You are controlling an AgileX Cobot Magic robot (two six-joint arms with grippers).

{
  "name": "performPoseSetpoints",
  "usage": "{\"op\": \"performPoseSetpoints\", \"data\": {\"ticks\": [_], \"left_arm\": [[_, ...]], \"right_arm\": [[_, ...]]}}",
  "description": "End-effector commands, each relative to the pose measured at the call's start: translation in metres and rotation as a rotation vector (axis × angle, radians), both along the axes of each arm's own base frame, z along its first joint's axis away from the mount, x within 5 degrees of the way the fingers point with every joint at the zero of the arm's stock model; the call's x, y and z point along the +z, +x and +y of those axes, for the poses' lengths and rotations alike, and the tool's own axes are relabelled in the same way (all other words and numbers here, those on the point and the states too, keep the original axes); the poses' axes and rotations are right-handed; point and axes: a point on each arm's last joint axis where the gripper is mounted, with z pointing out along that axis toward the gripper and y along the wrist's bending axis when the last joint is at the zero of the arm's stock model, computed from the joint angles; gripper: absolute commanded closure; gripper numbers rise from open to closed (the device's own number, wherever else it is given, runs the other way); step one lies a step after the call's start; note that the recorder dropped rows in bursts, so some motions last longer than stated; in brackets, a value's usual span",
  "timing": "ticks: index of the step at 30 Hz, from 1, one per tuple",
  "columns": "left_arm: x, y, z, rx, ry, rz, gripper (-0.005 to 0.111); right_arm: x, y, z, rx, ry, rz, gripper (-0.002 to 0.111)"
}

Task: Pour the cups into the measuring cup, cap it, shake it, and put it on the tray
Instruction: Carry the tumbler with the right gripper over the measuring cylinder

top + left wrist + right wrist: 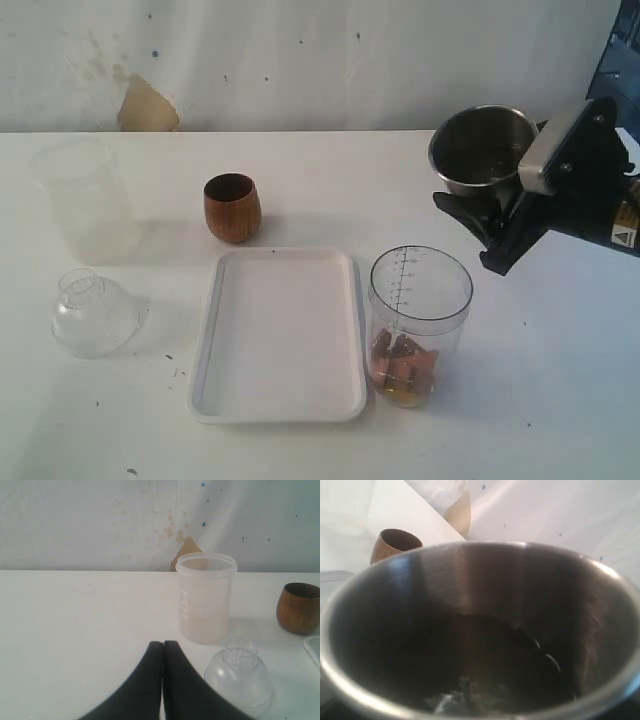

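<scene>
Steel tumbler (483,150) (in right jaws) near measuring cup (420,312).

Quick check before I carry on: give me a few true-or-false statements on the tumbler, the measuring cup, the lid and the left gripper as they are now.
1. The right gripper holds the steel tumbler. True.
2. The measuring cup stands on the tray. False: it stands on the table, beside the tray.
3. Orange-brown pieces lie at the bottom of the measuring cup. True.
4. The dome lid caps the measuring cup. False: the lid lies on the table near the frosted cup, and the measuring cup is open.
5. The left gripper grips the wooden cup. False: its jaws are shut on nothing, and the wooden cup stands free on the table.
</scene>
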Motion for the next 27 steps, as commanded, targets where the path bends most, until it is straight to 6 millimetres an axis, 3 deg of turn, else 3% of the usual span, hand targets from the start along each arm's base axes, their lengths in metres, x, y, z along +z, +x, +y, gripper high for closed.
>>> {"op": "performPoseSetpoints", "data": {"ticks": [1,27], "left_arm": [[-0.0010,0.0000,0.0000,0.000,-0.004,-0.010,0.106],[-0.0010,0.0000,0.0000,0.000,-0.004,-0.010,0.106]], "right_arm": [[0.0124,0.0025,0.0002,0.021,0.009,-0.099,0.108],[0.0174,0.0010,0.0031,0.065,-0.016,-0.182,0.108]]}}
